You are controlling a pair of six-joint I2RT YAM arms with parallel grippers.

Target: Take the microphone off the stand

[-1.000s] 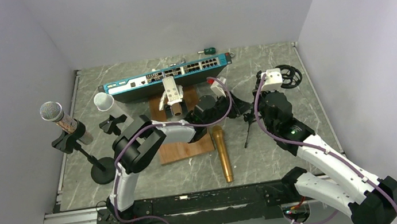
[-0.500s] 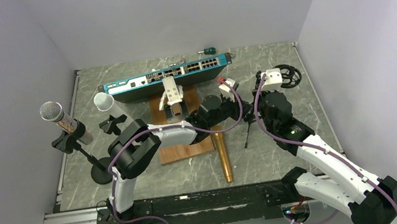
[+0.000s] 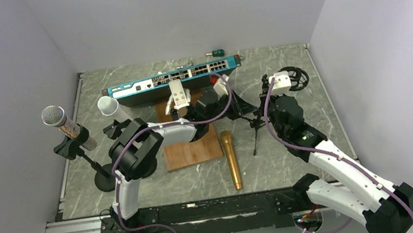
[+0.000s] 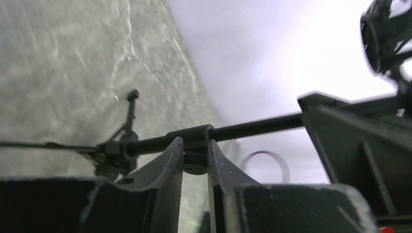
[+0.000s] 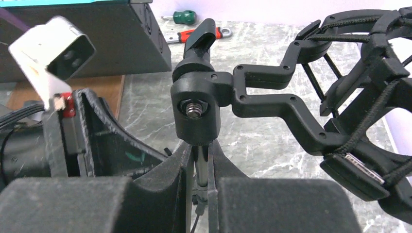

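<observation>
A small black tripod stand (image 3: 256, 123) with an empty shock mount (image 3: 297, 78) is held between both arms at center right. My left gripper (image 3: 237, 104) is shut on the stand's clamp knob (image 4: 195, 162) under its rod (image 4: 252, 127). My right gripper (image 5: 198, 158) is shut on the stand's thin pole just below the swivel joint (image 5: 197, 104); the shock mount (image 5: 369, 92) hangs to the right. A gold microphone (image 3: 232, 160) lies loose on the table. A silver-headed microphone (image 3: 64, 126) sits clipped in a separate round-base stand (image 3: 105, 179) at the far left.
A blue network switch (image 3: 175, 78) lies along the back. A wooden board (image 3: 193, 151) with a white bracket (image 3: 179, 96) is under the left arm. A white cylinder (image 3: 109, 107) stands left of it. A green screwdriver (image 3: 217, 52) lies at the back wall.
My left gripper has turned a little, staying on the stand. The stand's legs shifted slightly with it. The right arm barely moved.
</observation>
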